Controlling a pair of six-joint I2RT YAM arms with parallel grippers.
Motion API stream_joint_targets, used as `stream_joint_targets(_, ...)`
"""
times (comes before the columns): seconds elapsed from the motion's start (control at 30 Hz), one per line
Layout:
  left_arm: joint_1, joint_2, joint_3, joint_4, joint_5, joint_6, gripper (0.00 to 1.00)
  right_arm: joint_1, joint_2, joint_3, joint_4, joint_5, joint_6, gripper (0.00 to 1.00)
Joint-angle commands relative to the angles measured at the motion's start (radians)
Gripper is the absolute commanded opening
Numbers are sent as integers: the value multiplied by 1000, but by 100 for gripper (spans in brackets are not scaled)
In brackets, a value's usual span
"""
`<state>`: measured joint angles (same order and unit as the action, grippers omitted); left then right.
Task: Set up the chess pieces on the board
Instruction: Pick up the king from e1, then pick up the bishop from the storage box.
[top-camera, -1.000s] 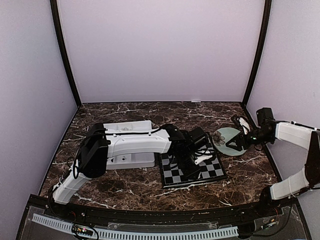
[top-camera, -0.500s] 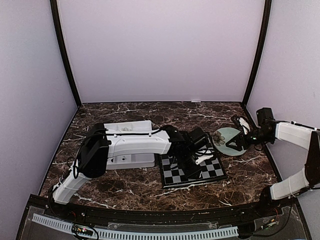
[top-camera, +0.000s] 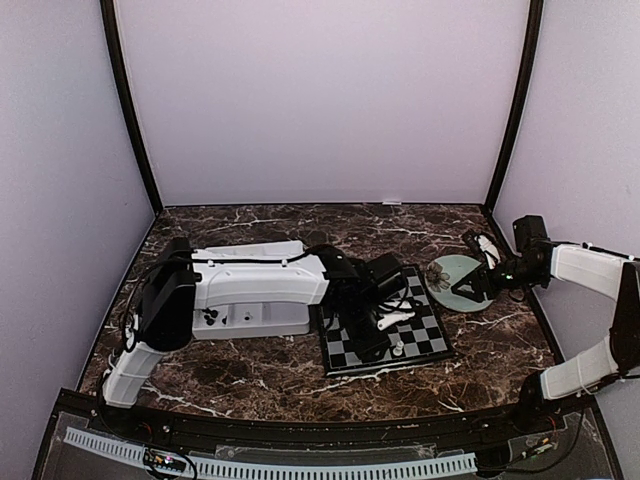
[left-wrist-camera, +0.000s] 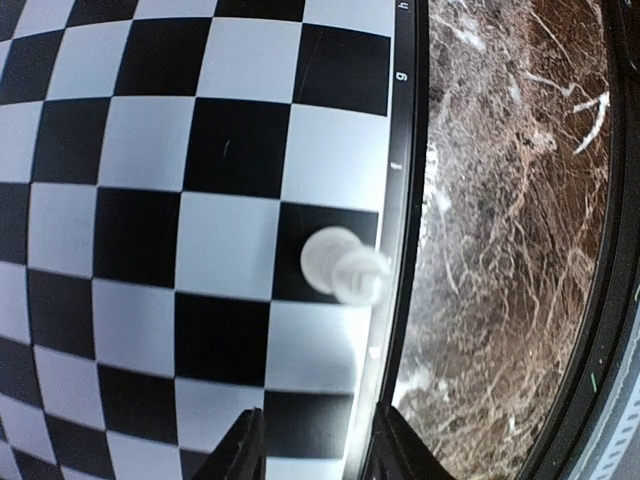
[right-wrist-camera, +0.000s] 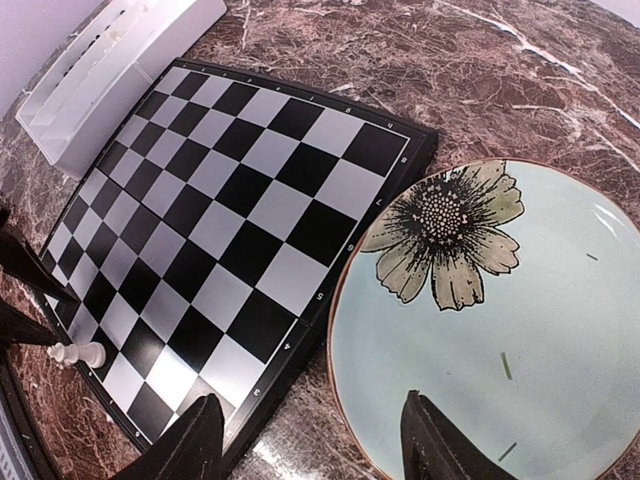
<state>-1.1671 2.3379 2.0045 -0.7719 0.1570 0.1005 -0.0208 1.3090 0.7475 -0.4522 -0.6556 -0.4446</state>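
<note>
Placing one white piece (left-wrist-camera: 345, 265) looks to be the step in hand. The piece sits on a dark square in the edge row of the board (right-wrist-camera: 250, 200), right beside the rim, on the side nearest the arms. In the wrist view it reads as two overlapping pale discs. It is probably upright and seen from above, though I cannot rule out that it is leaning or lying down.

The left pincer (left-wrist-camera: 318, 445) hangs over that edge. Its fingers are partly apart with nothing between them, and the piece is clear of both tips.

The right pincer (right-wrist-camera: 315, 430) is spread wide over the plate (right-wrist-camera: 560, 330), which lies just beside the board's right edge. It holds nothing either.

This is the only piece I can make out on the board, so the setup seems barely begun. The other pieces are hard to find. A few small dark things show at the tray (top-camera: 262, 318) left of the board.

The next move calls for a straight lift of the left pincer so that neither finger brushes the piece. The piece is light and close to the rim, so a nudge could tip it onto the bench (top-camera: 250, 385). After that comes a reach to the tray for another piece, which needs a narrow, centred grip.
</note>
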Motion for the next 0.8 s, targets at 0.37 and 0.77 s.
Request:
stream_joint_targets(0.37,379,-409,-192,-46,-275,-271,36,-2,18,8,5,-23,-1,62)
stream_joint_targets(0.77,613,-291,-158,-50,-317,-446,31,-2,17,3,5,-12,-5,62)
